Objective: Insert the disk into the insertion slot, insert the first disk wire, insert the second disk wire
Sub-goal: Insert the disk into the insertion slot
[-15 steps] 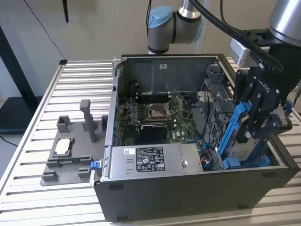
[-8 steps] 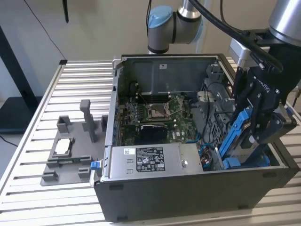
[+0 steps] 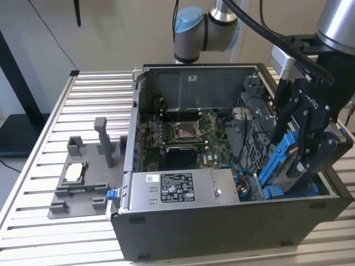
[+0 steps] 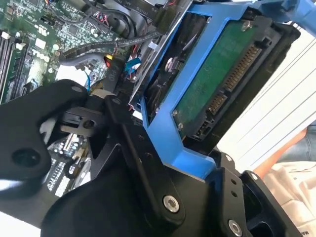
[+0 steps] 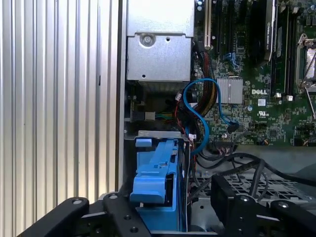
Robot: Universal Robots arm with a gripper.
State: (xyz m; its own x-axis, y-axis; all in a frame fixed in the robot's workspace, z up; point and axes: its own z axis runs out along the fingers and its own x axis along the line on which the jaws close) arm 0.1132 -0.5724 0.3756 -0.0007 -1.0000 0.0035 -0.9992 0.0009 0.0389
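The disk (image 3: 280, 158), a drive in a bright blue carrier bracket, hangs tilted at the front corner of the open computer case on the exterior view's right. My black gripper (image 3: 302, 166) is shut on it from above. The disk's lower end reaches into the insertion slot (image 3: 277, 192), where blue rails show at the bottom. In the second wrist view the disk (image 4: 217, 84) shows its green board and connectors between my fingers (image 4: 133, 163). In the first wrist view the blue carrier (image 5: 155, 177) stands just beside a blue wire (image 5: 200, 116) and a bundle of coloured wires (image 5: 210, 96).
The silver labelled power-supply box (image 3: 177, 191) lies along the case's front wall, with the motherboard (image 3: 188, 133) behind it. A grey fixture (image 3: 83, 177) with upright posts sits on the slatted table (image 3: 100, 94) at the exterior view's left. The arm's joint (image 3: 194, 33) hangs above the case.
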